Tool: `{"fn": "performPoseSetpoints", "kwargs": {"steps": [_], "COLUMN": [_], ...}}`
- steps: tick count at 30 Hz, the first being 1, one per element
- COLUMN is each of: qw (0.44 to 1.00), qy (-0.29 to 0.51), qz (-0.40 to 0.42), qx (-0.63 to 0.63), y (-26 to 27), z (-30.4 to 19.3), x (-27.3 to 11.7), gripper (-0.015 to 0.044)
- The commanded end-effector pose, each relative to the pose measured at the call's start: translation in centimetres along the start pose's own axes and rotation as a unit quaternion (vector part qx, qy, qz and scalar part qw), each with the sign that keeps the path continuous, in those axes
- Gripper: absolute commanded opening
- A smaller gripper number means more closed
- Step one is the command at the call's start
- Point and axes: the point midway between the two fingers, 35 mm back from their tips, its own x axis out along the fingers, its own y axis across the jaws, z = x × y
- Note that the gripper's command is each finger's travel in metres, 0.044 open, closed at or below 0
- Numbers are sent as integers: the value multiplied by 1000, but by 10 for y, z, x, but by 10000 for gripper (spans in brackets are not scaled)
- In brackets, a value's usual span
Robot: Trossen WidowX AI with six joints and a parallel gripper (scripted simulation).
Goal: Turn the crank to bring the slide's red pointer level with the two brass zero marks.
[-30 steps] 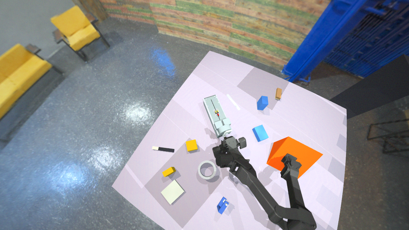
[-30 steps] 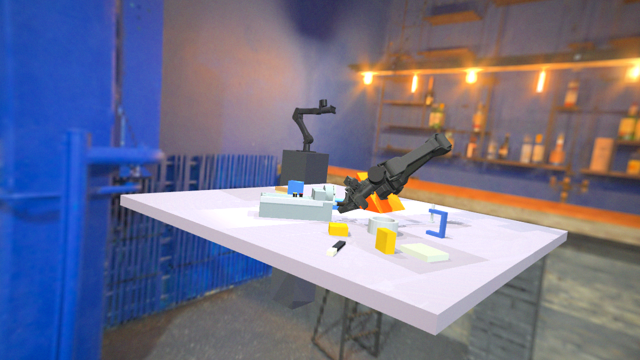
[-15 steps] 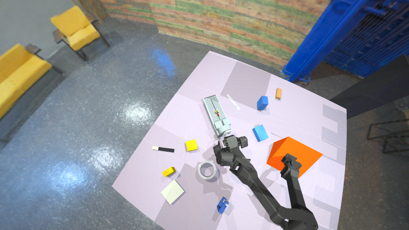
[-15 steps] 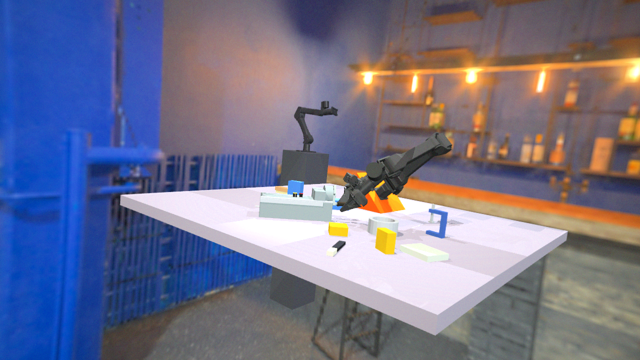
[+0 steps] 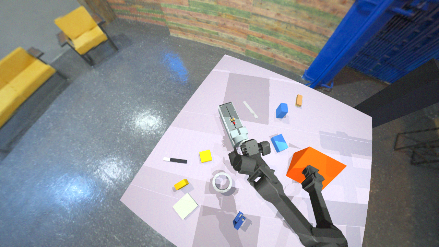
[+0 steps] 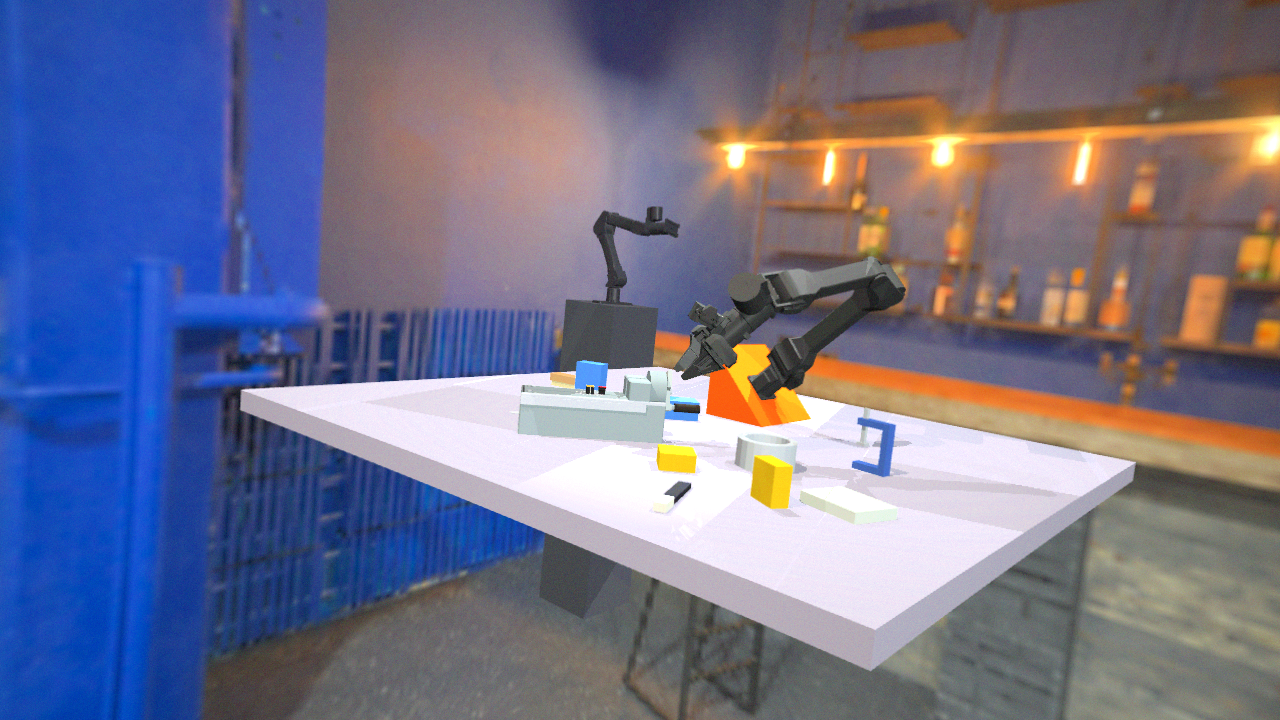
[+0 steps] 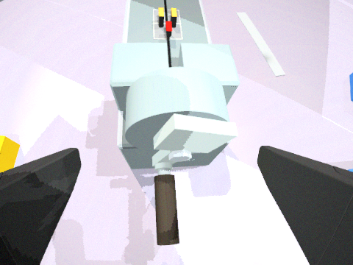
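The grey machine (image 5: 225, 114) (image 6: 586, 420) has a slide slot on top. Its red pointer (image 5: 234, 123) (image 6: 602, 390) (image 7: 168, 26) stands a little to the crank side of the two brass zero marks (image 6: 589, 389), the left one (image 7: 161, 12) and the right one (image 7: 173, 12), and is not level with them. The pale crank arm (image 7: 198, 133) carries a dark brown handle (image 6: 685, 408) (image 7: 167, 211), pointing away from the machine. My gripper (image 6: 682, 372) (image 7: 170, 155) is wide open and empty, above and back from the handle, which shows between the fingers in the wrist view without touching them.
A grey ring (image 5: 213, 182) (image 6: 765, 456), a yellow block (image 5: 205, 155) (image 6: 675, 458) and a blue block (image 5: 279, 143) lie near the crank end. A pale strip (image 5: 250, 109) (image 7: 262, 46) lies beside the machine. An orange wedge (image 5: 330, 165) stands by the arm.
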Motion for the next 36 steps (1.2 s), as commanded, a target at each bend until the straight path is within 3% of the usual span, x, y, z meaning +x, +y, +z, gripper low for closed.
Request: {"fn": "performPoseSetpoints", "kwargs": {"steps": [1, 9, 23, 36], "qw": [1000, 1000, 985, 943], "qy": [-5, -2, 41, 27], "qz": [5, 3, 125, 252], "qx": [-1, -4, -113, -216], "y": [1, -3, -8, -38], "z": [22, 47, 103, 150], "x": [-23, -53, 2, 43], "gripper": [440, 440, 440, 440]}}
